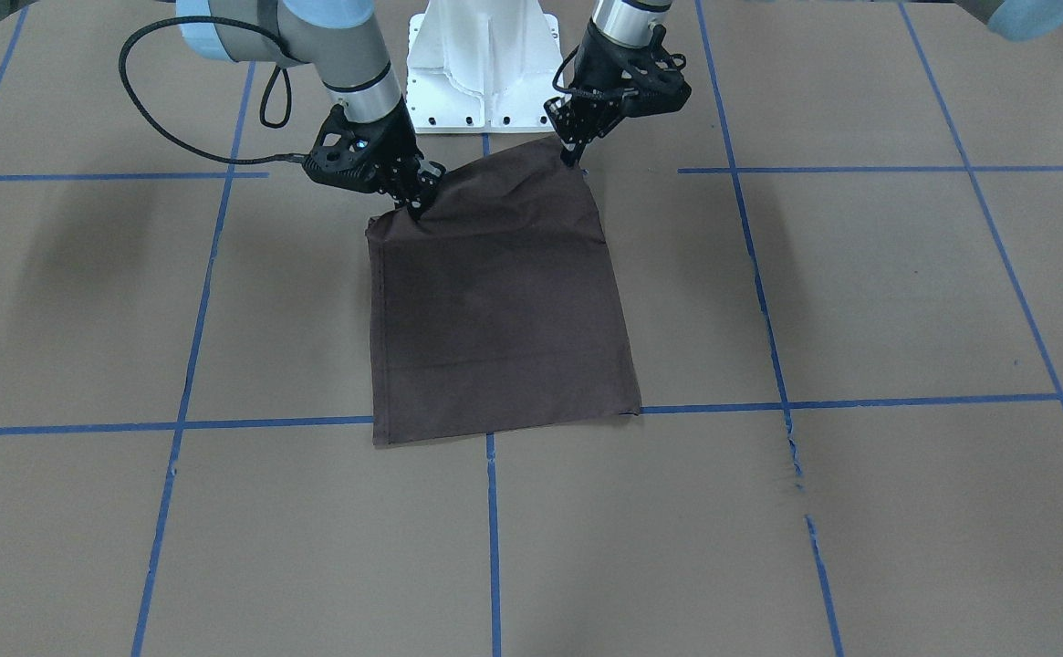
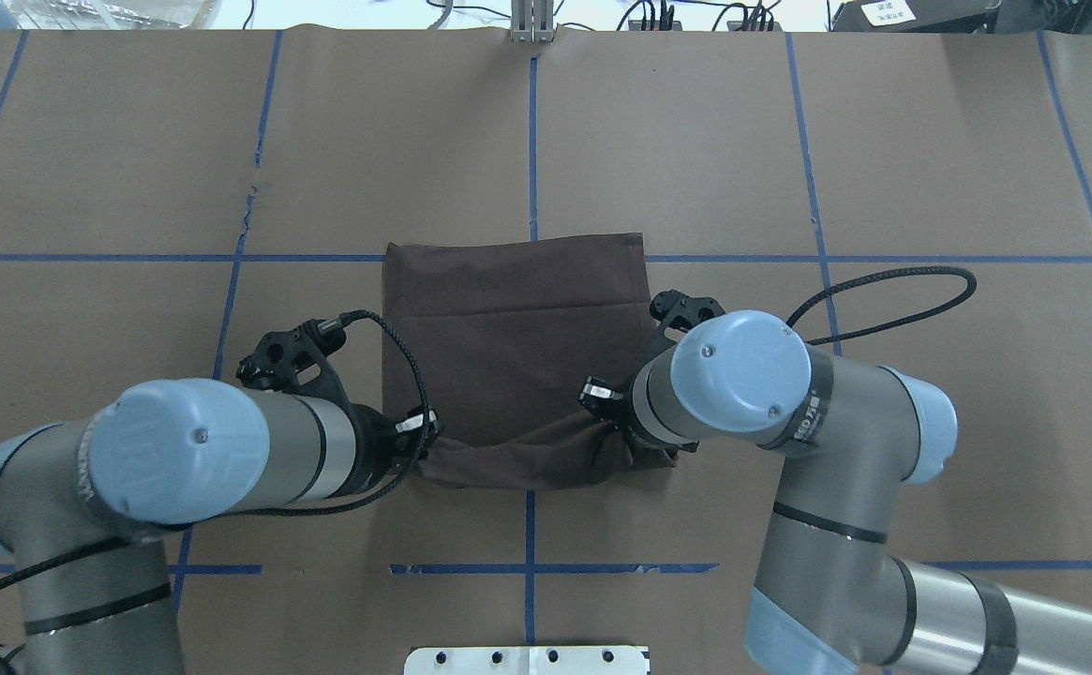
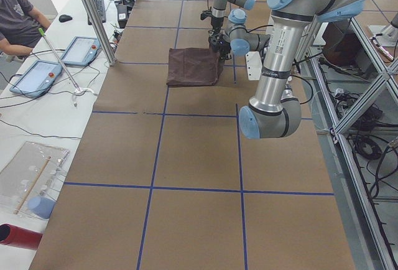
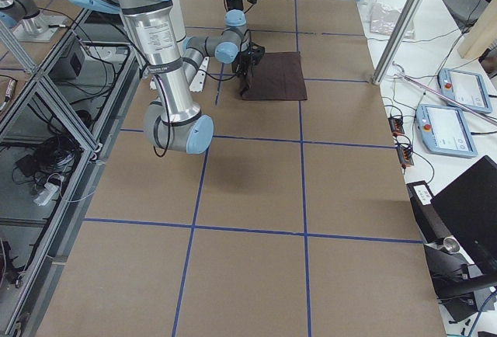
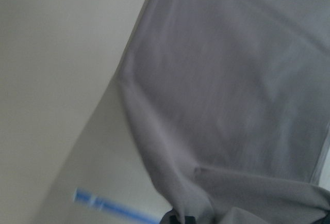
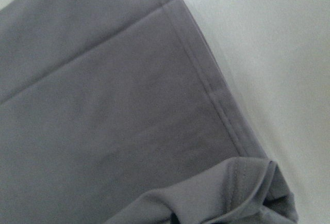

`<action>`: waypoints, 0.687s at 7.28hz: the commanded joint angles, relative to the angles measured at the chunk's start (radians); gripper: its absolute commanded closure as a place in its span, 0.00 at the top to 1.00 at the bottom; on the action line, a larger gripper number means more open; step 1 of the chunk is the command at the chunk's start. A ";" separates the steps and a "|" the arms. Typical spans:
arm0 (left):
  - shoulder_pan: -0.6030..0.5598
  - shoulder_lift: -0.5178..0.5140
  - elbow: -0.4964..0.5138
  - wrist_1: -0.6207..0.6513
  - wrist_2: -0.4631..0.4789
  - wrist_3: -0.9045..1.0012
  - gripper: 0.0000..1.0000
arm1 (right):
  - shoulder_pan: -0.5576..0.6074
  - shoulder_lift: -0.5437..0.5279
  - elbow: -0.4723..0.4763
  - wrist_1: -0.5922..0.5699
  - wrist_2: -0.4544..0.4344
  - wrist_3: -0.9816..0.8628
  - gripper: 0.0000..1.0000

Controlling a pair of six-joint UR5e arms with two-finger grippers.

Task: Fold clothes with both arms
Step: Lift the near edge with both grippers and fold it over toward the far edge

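Note:
The dark brown T-shirt point(image 1: 495, 310) lies folded into a rough rectangle in the middle of the table point(image 2: 517, 328). My left gripper point(image 1: 573, 157) is shut on the shirt's robot-side corner point(image 2: 421, 442). My right gripper point(image 1: 420, 206) is shut on the other robot-side corner point(image 2: 607, 414). The edge between them is raised and creased, while the far part lies flat. The left wrist view shows the cloth point(image 5: 232, 79) running up from the fingers. The right wrist view shows a hemmed edge point(image 6: 103, 105) curled over. The collar and logo are hidden.
The white robot base point(image 1: 485, 73) stands just behind the shirt. Brown paper with blue tape lines point(image 2: 531, 141) covers the table. A seated person point(image 3: 18, 21) and touch tablets point(image 3: 81, 49) are beyond the table's operator side.

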 commanded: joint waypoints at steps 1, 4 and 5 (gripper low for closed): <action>-0.139 -0.058 0.117 -0.007 -0.017 0.083 0.00 | 0.119 0.072 -0.135 0.003 0.071 -0.057 0.00; -0.258 -0.217 0.524 -0.229 -0.006 0.176 0.99 | 0.223 0.251 -0.538 0.217 0.122 -0.068 0.58; -0.327 -0.257 0.655 -0.298 -0.006 0.311 1.00 | 0.292 0.302 -0.604 0.222 0.175 -0.148 1.00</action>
